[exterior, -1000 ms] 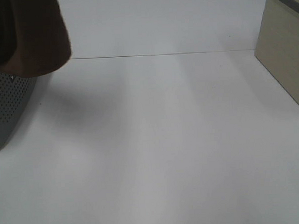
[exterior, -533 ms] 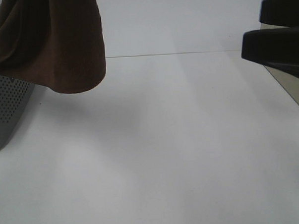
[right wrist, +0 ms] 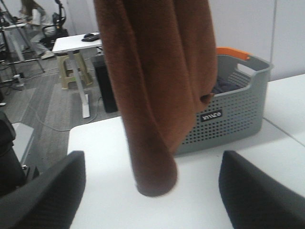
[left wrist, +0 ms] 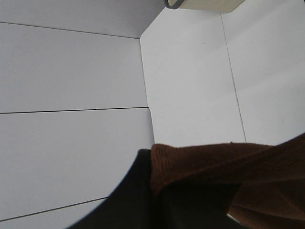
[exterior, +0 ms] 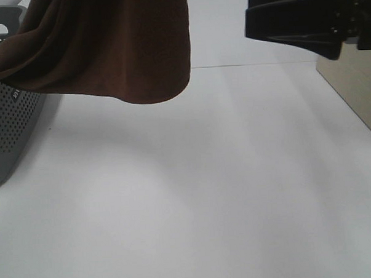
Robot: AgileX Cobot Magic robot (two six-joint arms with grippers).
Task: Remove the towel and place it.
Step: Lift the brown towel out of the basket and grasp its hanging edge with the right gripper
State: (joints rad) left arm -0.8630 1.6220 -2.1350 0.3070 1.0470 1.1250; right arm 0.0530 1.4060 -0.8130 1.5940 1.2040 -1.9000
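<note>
Holds the towel (exterior: 107,44) up off the table (exterior: 206,193), dark brown and plush, bunched in the left gripper (left wrist: 157,195) with jaws clamped shut on a fold. Hangs in loose drapes at the upper left of the high view, rounded lower end dangling clear of the white surface. Overlaps the rim of the grey perforated basket (exterior: 12,116) there; cannot tell whether touching it. Shows, from the right wrist, an orange handle (right wrist: 232,51) on the basket's rim and something dark inside. Has the right gripper (right wrist: 151,191) raised at the upper right of the high view, apart from the towel, jaws spread wide with nothing gripped between them. Stands a beige box (exterior: 356,88) at the table's right side, below that gripper in the high view.
</note>
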